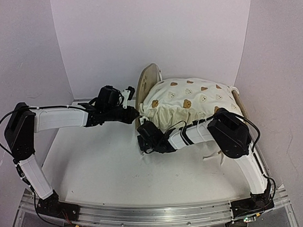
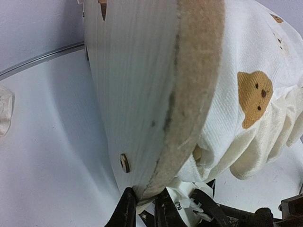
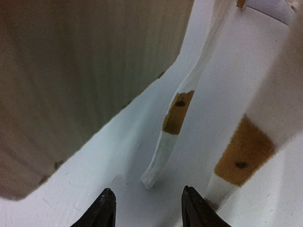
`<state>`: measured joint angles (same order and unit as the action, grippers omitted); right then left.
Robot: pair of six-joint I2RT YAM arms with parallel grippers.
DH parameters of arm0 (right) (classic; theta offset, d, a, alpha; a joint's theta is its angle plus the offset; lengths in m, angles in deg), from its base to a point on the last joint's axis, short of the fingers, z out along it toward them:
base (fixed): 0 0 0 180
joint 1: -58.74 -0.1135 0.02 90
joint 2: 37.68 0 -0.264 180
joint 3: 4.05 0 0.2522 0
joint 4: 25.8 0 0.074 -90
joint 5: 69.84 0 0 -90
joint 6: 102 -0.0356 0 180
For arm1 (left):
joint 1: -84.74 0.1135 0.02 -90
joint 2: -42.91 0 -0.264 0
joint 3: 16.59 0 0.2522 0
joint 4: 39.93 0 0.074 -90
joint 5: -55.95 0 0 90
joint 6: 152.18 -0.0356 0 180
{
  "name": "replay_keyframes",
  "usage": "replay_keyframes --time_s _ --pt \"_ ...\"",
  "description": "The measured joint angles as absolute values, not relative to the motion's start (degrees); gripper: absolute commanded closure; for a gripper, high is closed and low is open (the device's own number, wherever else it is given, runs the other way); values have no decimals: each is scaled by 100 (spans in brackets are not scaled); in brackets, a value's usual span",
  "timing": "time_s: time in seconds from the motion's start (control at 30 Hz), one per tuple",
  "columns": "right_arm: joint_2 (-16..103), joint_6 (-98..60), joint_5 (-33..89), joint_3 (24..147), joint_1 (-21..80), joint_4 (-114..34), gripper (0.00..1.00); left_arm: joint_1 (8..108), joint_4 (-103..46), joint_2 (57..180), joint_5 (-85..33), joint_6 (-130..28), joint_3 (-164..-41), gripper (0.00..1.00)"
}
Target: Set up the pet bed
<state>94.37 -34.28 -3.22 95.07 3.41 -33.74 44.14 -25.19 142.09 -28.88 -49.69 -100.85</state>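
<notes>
The pet bed (image 1: 146, 84) stands at the back right of the table, a rounded plywood end board at its left and another (image 1: 238, 100) at its right. The cream bear-print cushion (image 1: 191, 97) lies over it and hides the base. My left gripper (image 1: 137, 113) is shut on the lower edge of the left end board (image 2: 137, 94), with the cushion (image 2: 246, 85) bulging past the board. My right gripper (image 1: 142, 132) is open and empty, low at the bed's front left corner. In its wrist view the gripper (image 3: 149, 208) points at a hanging cushion tie (image 3: 173, 123), beside the board (image 3: 71, 80).
A second bear-print tie (image 3: 241, 156) hangs to the right of the right gripper's fingers. Loose ties (image 1: 213, 155) trail on the white table (image 1: 103, 166) by the right arm. White walls close off the back and sides.
</notes>
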Motion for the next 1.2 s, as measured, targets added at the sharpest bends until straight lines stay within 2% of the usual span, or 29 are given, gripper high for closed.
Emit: replay_keyframes --time_s 0.1,0.17,0.3,0.5,0.63,0.77,0.93,1.2 --pt "9488 -3610 -442 9575 339 -3499 50 4419 -2519 14209 -2864 -4967 -10085 100" --pt "9470 -3653 -402 9549 332 -3496 56 4419 -2519 14209 -2862 -4969 -10085 100" --pt "8943 -3533 -177 8832 343 -3405 57 4419 -2517 14209 -2869 -4976 -10085 100" --pt "8086 -2167 1237 8191 463 -2985 56 4419 -2517 14209 -2869 -5004 -10087 100" --pt "7947 -1227 1888 8183 496 -2725 67 4419 -2508 14209 -2875 -5022 -10140 100" --pt "8067 -1166 1761 8185 492 -2369 75 4419 -2506 14209 -2877 -5026 -10229 100" --pt "8524 -1660 1246 8187 492 -1435 74 4436 -2511 14209 -2864 -5022 -10384 100" --pt "9048 -2471 175 8436 509 -1422 59 4434 -2513 14209 -2794 -5017 -10426 100"
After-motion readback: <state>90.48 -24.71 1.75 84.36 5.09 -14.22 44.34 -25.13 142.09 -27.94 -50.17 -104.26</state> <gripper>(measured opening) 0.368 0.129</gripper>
